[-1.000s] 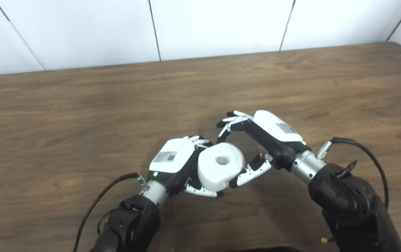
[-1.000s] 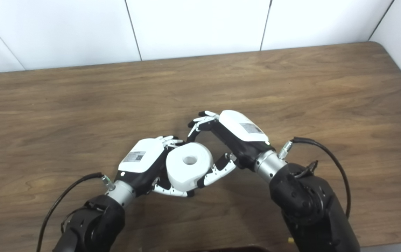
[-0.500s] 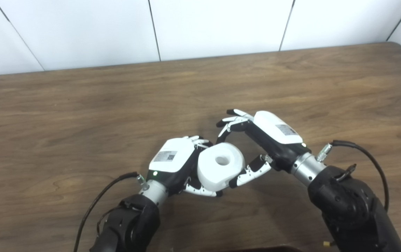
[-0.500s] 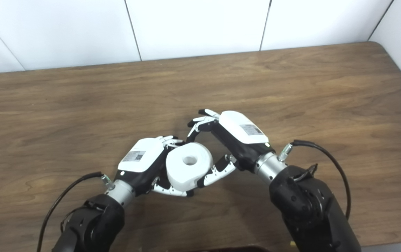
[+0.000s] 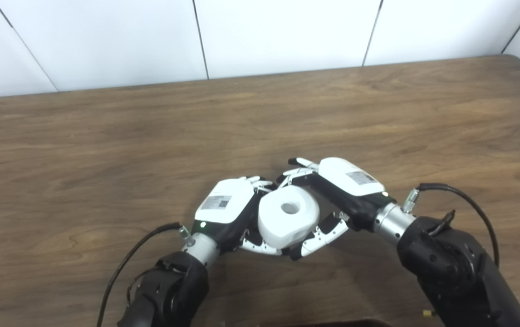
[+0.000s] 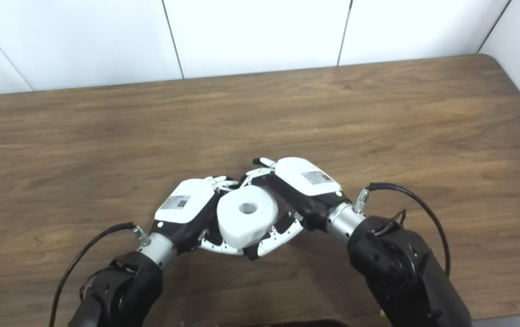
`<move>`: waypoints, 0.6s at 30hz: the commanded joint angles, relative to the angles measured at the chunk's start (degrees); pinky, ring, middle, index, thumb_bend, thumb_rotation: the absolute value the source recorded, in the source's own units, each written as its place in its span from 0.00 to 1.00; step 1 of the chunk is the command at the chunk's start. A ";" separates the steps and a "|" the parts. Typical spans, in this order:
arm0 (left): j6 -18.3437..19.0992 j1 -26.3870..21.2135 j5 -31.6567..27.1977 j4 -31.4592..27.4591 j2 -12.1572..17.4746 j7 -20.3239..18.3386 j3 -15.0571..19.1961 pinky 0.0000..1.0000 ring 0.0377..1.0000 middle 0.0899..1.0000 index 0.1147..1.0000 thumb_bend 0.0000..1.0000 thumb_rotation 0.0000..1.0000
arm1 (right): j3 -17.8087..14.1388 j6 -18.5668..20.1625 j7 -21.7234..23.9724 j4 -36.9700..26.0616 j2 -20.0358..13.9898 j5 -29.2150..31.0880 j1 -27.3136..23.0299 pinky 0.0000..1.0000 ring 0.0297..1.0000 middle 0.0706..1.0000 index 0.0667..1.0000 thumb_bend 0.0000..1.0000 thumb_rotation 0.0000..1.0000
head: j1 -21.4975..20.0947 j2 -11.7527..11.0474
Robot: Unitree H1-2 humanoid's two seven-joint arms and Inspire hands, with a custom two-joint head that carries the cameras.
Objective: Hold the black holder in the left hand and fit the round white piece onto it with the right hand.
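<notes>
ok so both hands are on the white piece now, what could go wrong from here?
Holder is hidden: the round white piece and left hand cover it, so seating can't be checked and a skewed push could jam.
The right hand pinches with fingers at the far rim and thumb underneath near the left thumb; they may collide.
The piece looks tilted and above the table; a slip could drop it.

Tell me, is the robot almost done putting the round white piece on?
Partway. Both hands are off the brown wooden table. The left hand and right hand cup the round white piece with a centre hole. The black holder is hidden, so seating can't be confirmed.
</notes>
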 commanded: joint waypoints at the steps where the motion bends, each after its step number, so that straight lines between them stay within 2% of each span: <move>1: 1.27 1.07 -0.77 1.85 0.58 -3.59 -0.76 0.89 0.90 0.83 0.42 0.52 0.06 | -0.33 -0.18 0.51 -1.32 0.11 0.07 -0.45 0.90 0.96 0.83 0.63 1.00 0.36 | -0.06 0.01; 7: 1.51 0.94 -0.73 1.87 0.52 -3.95 -0.84 0.89 0.90 0.82 0.42 0.52 0.06 | -0.19 0.54 2.08 -0.87 -0.12 -0.19 -0.94 0.91 0.97 0.84 0.69 1.00 0.39 | -0.05 -0.08; 12: 1.28 0.82 -0.82 1.87 0.69 -4.11 -0.93 0.89 0.90 0.82 0.42 0.52 0.06 | 0.11 2.01 3.94 -1.12 -0.30 -0.97 -1.46 0.97 1.00 0.91 0.77 1.00 0.42 | -0.05 -0.08; 18: 1.38 0.84 -0.80 2.09 0.71 -4.13 -0.97 0.89 0.90 0.82 0.42 0.52 0.06 | -0.28 1.88 4.37 -1.21 -0.23 -0.96 -1.84 0.98 1.00 0.94 0.80 1.00 0.42 | -0.01 -0.24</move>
